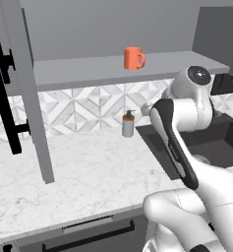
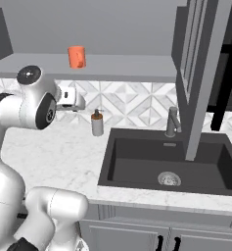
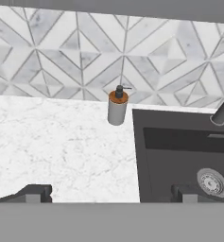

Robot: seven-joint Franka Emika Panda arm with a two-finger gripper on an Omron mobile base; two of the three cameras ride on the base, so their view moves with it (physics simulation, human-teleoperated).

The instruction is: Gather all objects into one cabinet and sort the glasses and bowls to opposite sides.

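- Orange mug (image 1: 134,58) upright on the grey cabinet shelf (image 1: 88,69), handle turned toward the right in the left base view; alone on the shelf stretch in view.
- Same mug seen from the right base view toward the shelf's left part, well above the worktop (image 2: 63,152).
- Cabinet door (image 1: 27,88) swung open at the left of the left base view, long black bar handle (image 1: 5,93) on its face.
- Second open door (image 2: 200,78) hanging over the sink (image 2: 137,171) in the right base view.
- Pincer (image 3: 111,194) spread wide, nothing between its tips; left fingertip (image 3: 35,193) over the marble worktop, right one over the sink basin.
- Pincer held above the worktop, below shelf level, well apart from the mug.
- Grey soap dispenser (image 3: 117,108) with brown collar upright on the worktop, just beside the sink's back left corner, against the patterned tile wall (image 3: 61,56).
- Tap (image 2: 173,122) behind the sink; drain (image 2: 169,179) in its floor.
- Grey drawer with black handle (image 1: 88,238) below the worktop edge.
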